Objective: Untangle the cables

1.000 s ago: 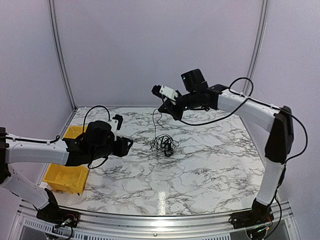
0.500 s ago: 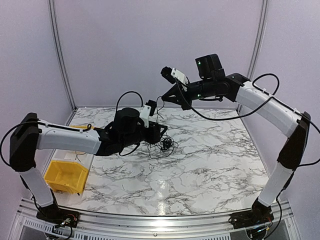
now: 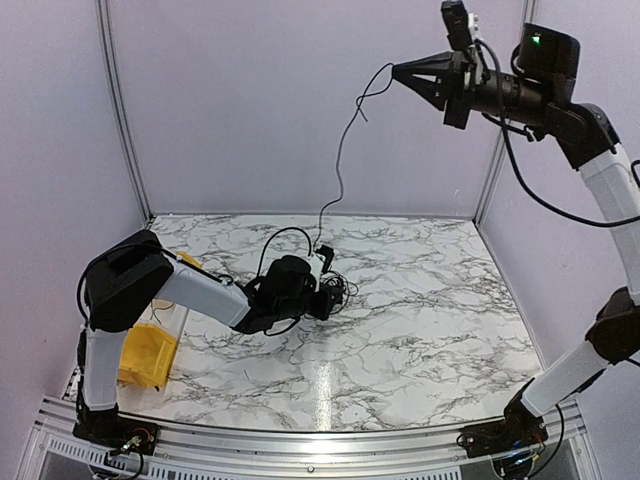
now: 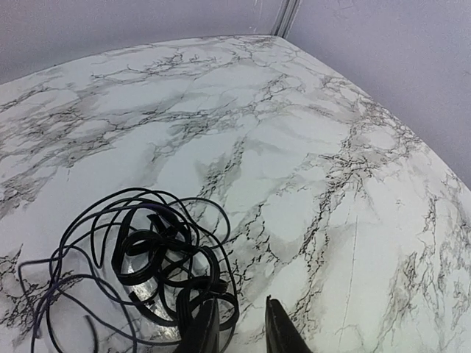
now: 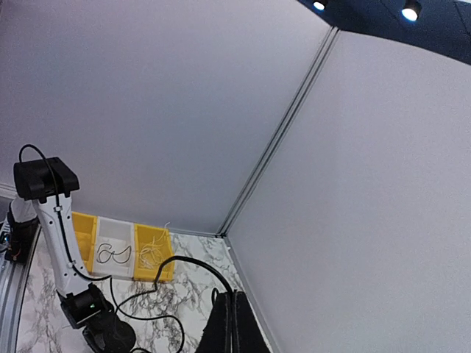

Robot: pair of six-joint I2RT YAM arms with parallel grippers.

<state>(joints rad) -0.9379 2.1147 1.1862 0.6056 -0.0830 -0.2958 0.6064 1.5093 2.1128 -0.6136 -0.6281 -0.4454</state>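
Near side first: a yellow bin (image 3: 140,352) sits at the left edge of the marble table (image 3: 430,330), and it's not part of the action. Mid-table, the left gripper (image 4: 239,332) is down low, right at the edge of the cables (image 4: 147,268), which lie on the marble as a loose, loopy bunch. Its fingers have a narrow gap between them. One finger pokes into the outer loops, but I can't see a strand actually in the gap.

Further back and way up, the right gripper (image 3: 402,72) has its fingers pressed together on one strand. That strand runs down to the bunch with a few bends in it.

I'd call this the pull-one-wire-free step: right lifts, left pins the rest. The next move probably needs the left to clamp or press the bunch down first, otherwise the whole wad just lifts.
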